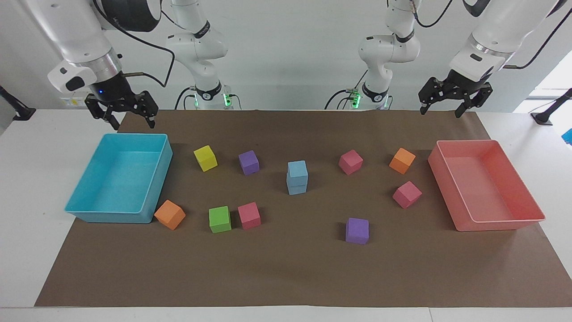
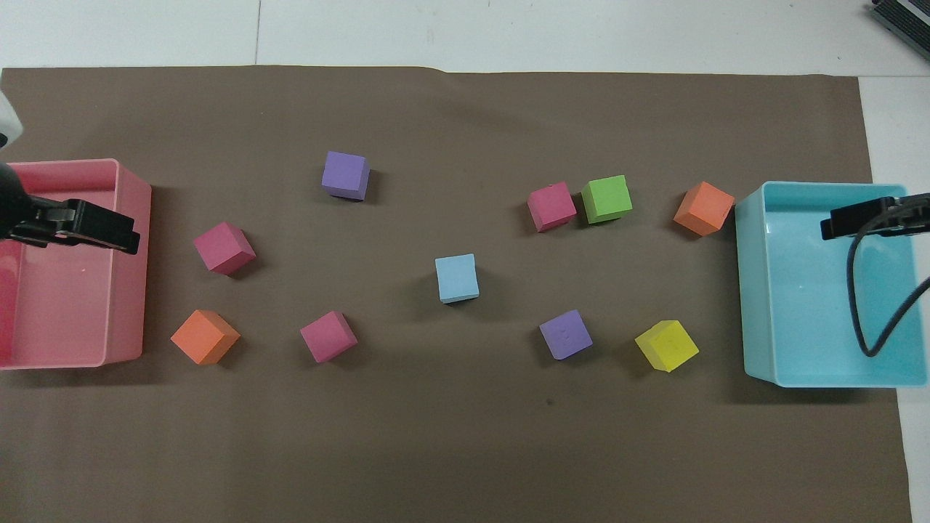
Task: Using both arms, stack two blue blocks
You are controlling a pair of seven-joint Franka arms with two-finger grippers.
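The stack (image 1: 297, 177) is my landmark: the two blue blocks (image 2: 457, 278) sit one on the other at the middle of the brown mat (image 1: 295, 268), the upper one squared on the lower, nothing touching them. From above they read as a single blue square, so the alignment looks good. I judge the stacking step done and the task at its end. My left gripper (image 1: 443, 102) hangs in the air toward the left arm's end of the table from the stack, above the mat's edge by the pink tray (image 1: 532, 218), fingers spread and holding nothing. My right gripper (image 1: 123, 115) hangs toward the right arm's end from the stack, above the outer part of the turquoise tray (image 1: 107, 218), fingers likewise spread and empty. Both are well apart from the stack. Around it lie loose cubes: a purple cube (image 1: 249, 162) and a pink cube (image 1: 350, 161) flank it, neither touching. The next move, as I judge it, calls for little: keep both arms high and clear, and avoid sweeping low over the middle, since the light foam stack would topple at a brush.
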